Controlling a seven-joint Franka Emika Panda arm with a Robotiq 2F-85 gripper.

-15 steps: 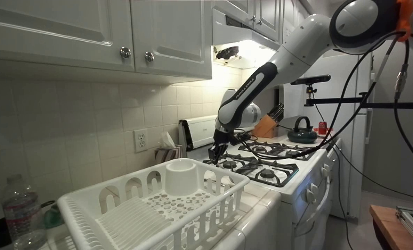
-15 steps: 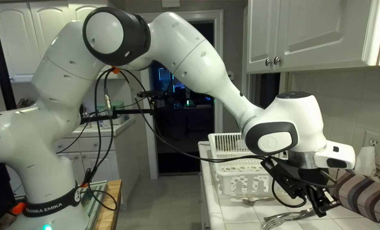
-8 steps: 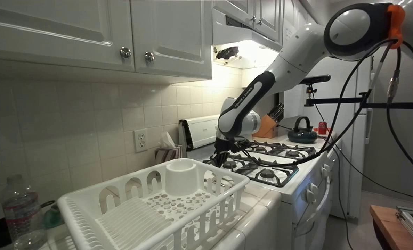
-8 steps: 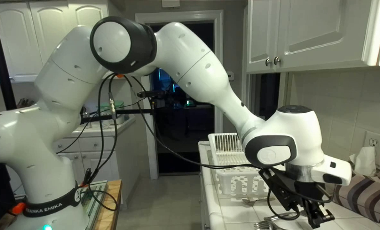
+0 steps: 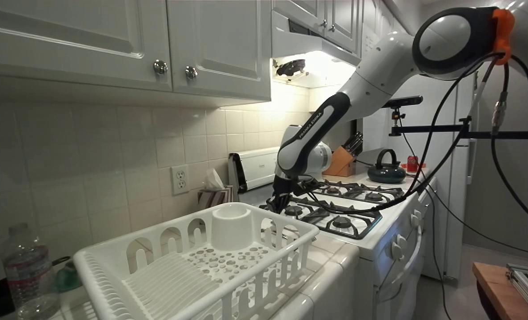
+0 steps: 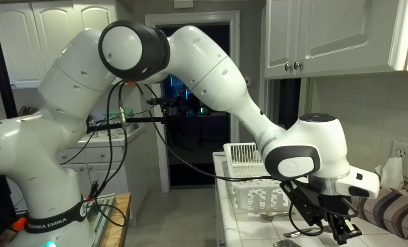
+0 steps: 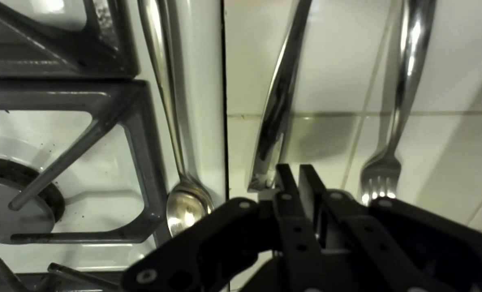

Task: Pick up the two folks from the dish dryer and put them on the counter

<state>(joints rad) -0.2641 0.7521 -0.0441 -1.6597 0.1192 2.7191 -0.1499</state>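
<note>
Though near the stove edge [image 7: 205,101], fingers [image 7: 286,182] almost together above bare counter [image 7: 334,69].

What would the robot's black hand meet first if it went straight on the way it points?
Probably the pale, flat tiled counter, though depth is unclear: the hand might first catch the slender, silver metal utensil lying close by.

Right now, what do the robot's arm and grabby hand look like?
The arm is white and rounded, with a dark round band and white FRANKA EMIKA letters on black. It has black cables, an orange piece and, at its base, a blue-green light. The gripper is black, with two slim fingers.
</note>
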